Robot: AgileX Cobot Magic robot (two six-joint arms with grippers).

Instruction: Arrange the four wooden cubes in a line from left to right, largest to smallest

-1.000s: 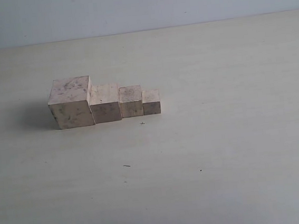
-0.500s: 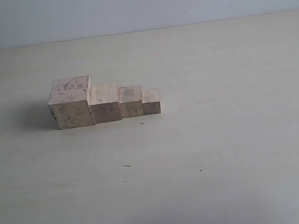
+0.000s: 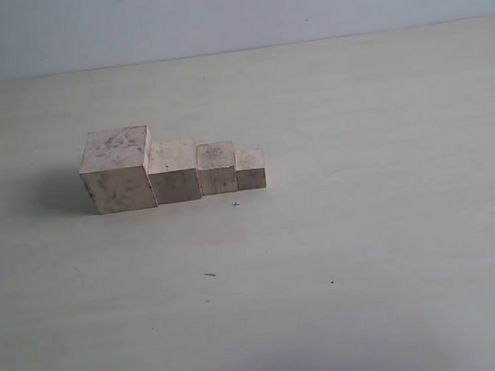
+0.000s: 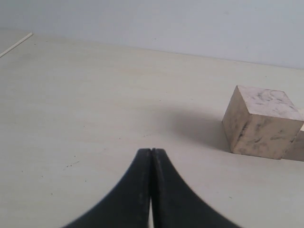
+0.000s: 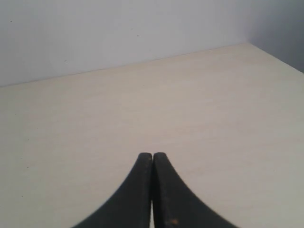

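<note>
Four pale speckled wooden cubes stand touching in a row on the table in the exterior view: the largest cube [image 3: 117,170] at the left, then the second cube [image 3: 174,170], the third cube [image 3: 217,167] and the smallest cube [image 3: 250,168] at the right. The largest cube [image 4: 262,121] also shows in the left wrist view, well beyond my left gripper [image 4: 151,151], which is shut on nothing. A sliver of the second cube [image 4: 297,147] peeks out beside it. My right gripper [image 5: 152,155] is shut and empty over bare table. Neither gripper appears in the exterior view.
The pale table [image 3: 365,227] carries a few tiny dark specks [image 3: 209,275] in front of the row. A light wall [image 3: 231,12] runs behind the table's far edge. The table's corner edge [image 5: 275,57] shows in the right wrist view.
</note>
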